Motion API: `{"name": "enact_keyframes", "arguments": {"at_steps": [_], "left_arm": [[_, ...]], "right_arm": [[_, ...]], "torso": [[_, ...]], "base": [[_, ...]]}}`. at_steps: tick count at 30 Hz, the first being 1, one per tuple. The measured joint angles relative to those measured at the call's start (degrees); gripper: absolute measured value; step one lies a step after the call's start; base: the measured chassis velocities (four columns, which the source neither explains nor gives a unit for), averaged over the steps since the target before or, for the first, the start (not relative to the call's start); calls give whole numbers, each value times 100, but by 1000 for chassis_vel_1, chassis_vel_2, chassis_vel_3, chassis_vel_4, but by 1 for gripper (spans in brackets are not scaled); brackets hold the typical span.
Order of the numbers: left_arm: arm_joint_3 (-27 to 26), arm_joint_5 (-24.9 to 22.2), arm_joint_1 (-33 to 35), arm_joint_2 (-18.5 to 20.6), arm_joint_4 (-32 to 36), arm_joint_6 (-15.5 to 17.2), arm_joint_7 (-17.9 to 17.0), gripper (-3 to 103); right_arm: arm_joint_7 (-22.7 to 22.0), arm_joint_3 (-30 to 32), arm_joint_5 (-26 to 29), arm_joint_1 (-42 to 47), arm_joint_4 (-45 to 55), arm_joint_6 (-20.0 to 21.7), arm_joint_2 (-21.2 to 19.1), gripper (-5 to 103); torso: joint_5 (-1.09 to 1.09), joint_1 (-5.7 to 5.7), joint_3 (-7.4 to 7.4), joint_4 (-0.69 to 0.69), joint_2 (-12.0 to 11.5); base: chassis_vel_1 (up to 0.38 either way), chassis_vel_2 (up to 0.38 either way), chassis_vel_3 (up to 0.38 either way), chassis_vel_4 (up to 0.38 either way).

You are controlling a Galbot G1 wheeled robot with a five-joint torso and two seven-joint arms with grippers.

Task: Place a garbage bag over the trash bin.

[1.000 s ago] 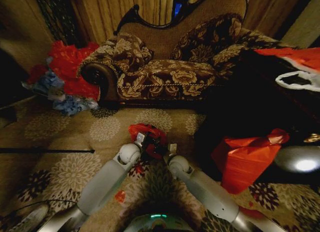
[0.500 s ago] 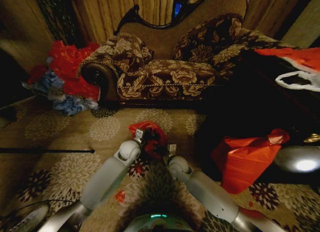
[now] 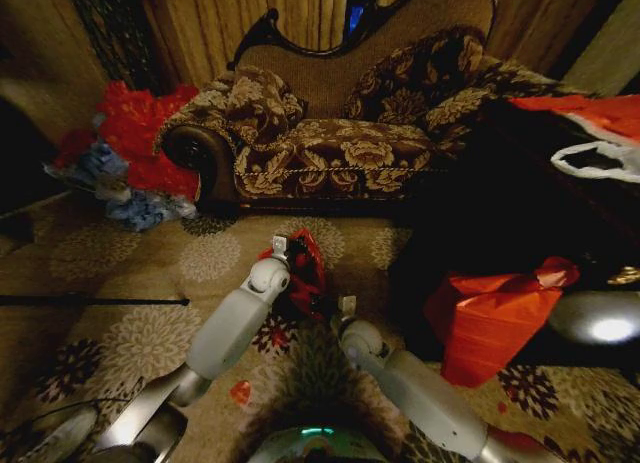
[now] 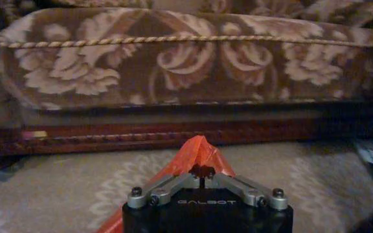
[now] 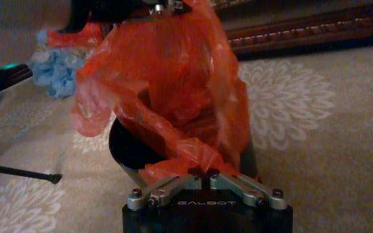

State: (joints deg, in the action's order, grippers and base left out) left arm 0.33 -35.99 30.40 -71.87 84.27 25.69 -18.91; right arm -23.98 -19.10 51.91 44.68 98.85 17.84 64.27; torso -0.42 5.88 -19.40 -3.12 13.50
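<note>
Left gripper (image 3: 285, 245) is out over the carpet (image 3: 150, 273), on the far side of the trash bin, and its jaws are pinched closed on a little peak of the garbage bag (image 3: 305, 268). You can see that nicely from the left wrist view, where the red film (image 4: 198, 151) pokes up between the closed tips (image 4: 202, 171) with the sofa (image 4: 173, 58) just ahead.

The bag itself hangs stretched between the two arms, right in the middle of the floor in front of the sofa. It's thin, crinkly, glossy stuff, so I'd say basically weightless, floppy, a bit slippery, and easy to tear if the arms pull apart too hard.

Under it sits the trash bin (image 5: 131, 150), small and black, its dark mouth peeking out beneath the draped plastic (image 5: 167, 92). It looks light enough to tip if the bag drags on it.

Right gripper (image 5: 207, 174) is on the near side, lower down, jaws also clamped tight on a bunched bit of the bag's edge. In the head view it's at (image 3: 343, 308).

Best hold is what they've got, I reckon: opposite sides of the rim hem, bunched thick so it doesn't slide out.
</note>
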Motion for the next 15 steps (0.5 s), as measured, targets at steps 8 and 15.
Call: {"name": "enact_keyframes", "arguments": {"at_steps": [8, 15], "left_arm": [[-273, -148, -261, -41, -536, -229, -271, 0], [-481, -278, -259, 39, -855, -391, -380, 0]], "right_arm": [[125, 10, -186, 75, 59, -33, -204, 0], [216, 30, -360, 82, -82, -66, -264, 0]], "torso": [[0, 0, 0, 0, 0], [0, 0, 0, 0, 0]], "base": [[0, 0, 0, 0], [0, 0, 0, 0]]}}
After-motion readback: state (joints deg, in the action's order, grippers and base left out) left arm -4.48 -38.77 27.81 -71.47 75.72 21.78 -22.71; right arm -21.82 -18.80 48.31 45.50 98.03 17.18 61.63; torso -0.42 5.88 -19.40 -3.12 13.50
